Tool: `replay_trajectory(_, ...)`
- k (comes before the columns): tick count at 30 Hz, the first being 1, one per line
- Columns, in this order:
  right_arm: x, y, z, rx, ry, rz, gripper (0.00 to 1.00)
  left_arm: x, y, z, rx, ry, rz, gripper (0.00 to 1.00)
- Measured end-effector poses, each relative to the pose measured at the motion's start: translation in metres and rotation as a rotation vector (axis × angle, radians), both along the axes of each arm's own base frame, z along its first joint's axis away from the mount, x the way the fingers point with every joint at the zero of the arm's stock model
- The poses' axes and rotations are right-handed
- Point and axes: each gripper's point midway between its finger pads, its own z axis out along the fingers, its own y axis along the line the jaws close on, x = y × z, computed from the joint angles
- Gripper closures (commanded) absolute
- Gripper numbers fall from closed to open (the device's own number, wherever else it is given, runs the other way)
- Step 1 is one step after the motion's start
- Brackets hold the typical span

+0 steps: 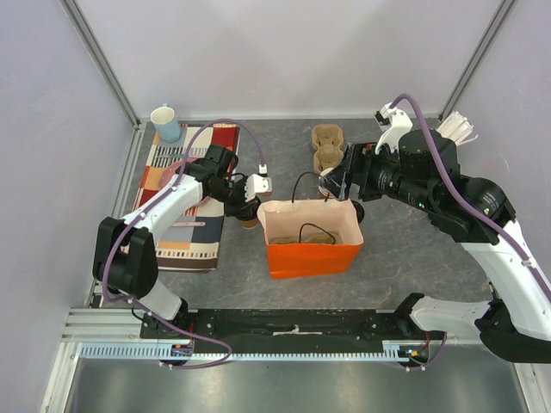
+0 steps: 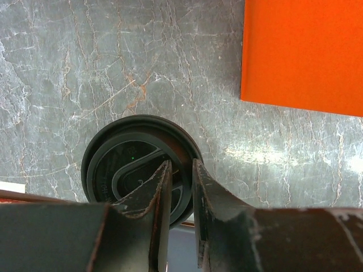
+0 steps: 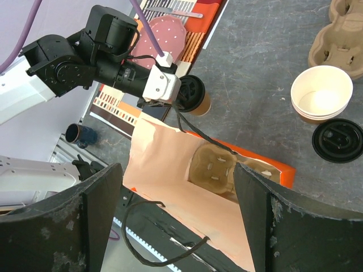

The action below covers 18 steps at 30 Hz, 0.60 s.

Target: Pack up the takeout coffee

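The takeout coffee (image 2: 122,164), a brown paper cup with a black lid, stands on the grey table just left of the orange bag (image 1: 310,249). My left gripper (image 2: 180,165) points down over it, the jaws narrowed onto the right side of the lid's rim, one finger over the lid and one outside. From the right wrist the cup (image 3: 198,101) shows beside the left gripper's white wrist. My right gripper (image 3: 181,192) hangs wide open over the bag's mouth (image 3: 170,164), holding nothing. A brown cup carrier (image 3: 215,167) lies inside the bag.
A stack of lidless paper cups (image 3: 320,93) and a loose black lid (image 3: 339,141) sit behind the bag. A second cup carrier (image 1: 325,146) lies at the back. A striped placemat (image 1: 194,228) and a blue mug (image 1: 165,123) are at the left.
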Motion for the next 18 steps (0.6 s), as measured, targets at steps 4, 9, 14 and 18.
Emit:
replay_trajectory(4,0.0,0.001,0.0,0.0,0.001,0.004,0.12,0.001,0.0,0.0,0.003,0.0,0.011,0.82)
replay_trajectory(9,0.0,0.001,-0.001,-0.002,0.003,0.005,0.12,0.002,0.001,0.0,0.002,0.012,0.034,0.98)
replay_trajectory(14,0.0,0.001,-0.001,-0.003,0.004,0.005,0.12,0.003,0.001,0.003,0.0,0.028,0.074,0.98)
replay_trajectory(18,0.001,0.002,-0.001,-0.004,0.003,0.005,0.12,0.011,-0.001,0.019,-0.012,0.027,0.122,0.98)
